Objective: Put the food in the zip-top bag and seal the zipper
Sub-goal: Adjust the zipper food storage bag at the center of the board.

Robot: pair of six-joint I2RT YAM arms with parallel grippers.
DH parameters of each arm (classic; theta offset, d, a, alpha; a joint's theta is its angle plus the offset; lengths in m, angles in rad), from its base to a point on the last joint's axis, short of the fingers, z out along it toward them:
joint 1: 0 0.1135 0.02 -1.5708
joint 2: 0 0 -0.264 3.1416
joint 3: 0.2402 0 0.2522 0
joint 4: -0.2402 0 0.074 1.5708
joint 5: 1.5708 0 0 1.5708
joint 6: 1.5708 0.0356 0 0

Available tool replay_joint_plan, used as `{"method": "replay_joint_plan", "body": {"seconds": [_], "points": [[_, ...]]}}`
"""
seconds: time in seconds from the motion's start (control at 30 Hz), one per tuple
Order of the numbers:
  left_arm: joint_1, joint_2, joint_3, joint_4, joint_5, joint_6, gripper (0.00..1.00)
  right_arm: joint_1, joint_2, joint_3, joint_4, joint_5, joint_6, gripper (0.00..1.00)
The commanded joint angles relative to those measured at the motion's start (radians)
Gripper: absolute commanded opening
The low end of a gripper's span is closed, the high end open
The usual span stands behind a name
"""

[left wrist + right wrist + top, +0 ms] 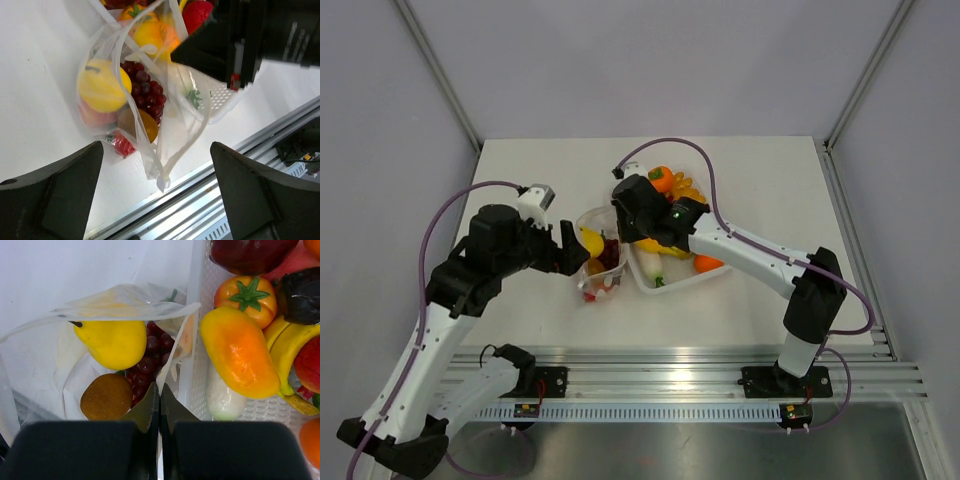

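The zip-top bag [35,360] is probably being filled. It is being pinched at its rim by the closed right tool [159,390], on the surface [750,170] beside the white tray [196,355], with grapes [150,352] inside. The left tool [155,155] is wide open but closing. Next, the mango [240,355] likely needs fetching. The clear zipper cannot be made out.

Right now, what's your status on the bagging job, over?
Left gripper open, off the zip-top bag. Right gripper shut on its rim. Mouth unsealed, some food inside, more in tray. No obstruction seen.
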Motion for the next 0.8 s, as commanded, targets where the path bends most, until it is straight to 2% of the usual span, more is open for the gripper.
{"method": "replay_joint_plan", "body": {"seconds": [0.0, 0.2, 0.33, 0.43, 0.7, 0.77], "points": [[-0.007, -0.045, -0.081, -0.004, 0.019, 0.060, 0.89, -0.023, -0.034, 0.000, 0.055, -0.040, 0.026, 0.00], [-0.105, -0.106, -0.239, 0.059, 0.007, -0.037, 0.81, -0.038, -0.028, -0.001, 0.062, -0.066, 0.036, 0.00], [-0.180, -0.115, -0.263, 0.091, -0.027, -0.075, 0.78, -0.046, -0.027, -0.006, 0.067, -0.084, 0.042, 0.00], [-0.223, -0.083, -0.260, 0.090, -0.117, -0.089, 0.69, -0.051, -0.028, -0.009, 0.070, -0.096, 0.045, 0.00], [-0.240, -0.058, -0.233, 0.114, -0.209, -0.124, 0.22, -0.058, -0.030, -0.010, 0.065, -0.107, 0.045, 0.00], [-0.240, -0.052, -0.218, 0.104, -0.257, -0.130, 0.10, -0.062, -0.033, -0.013, 0.065, -0.115, 0.042, 0.04]]}}
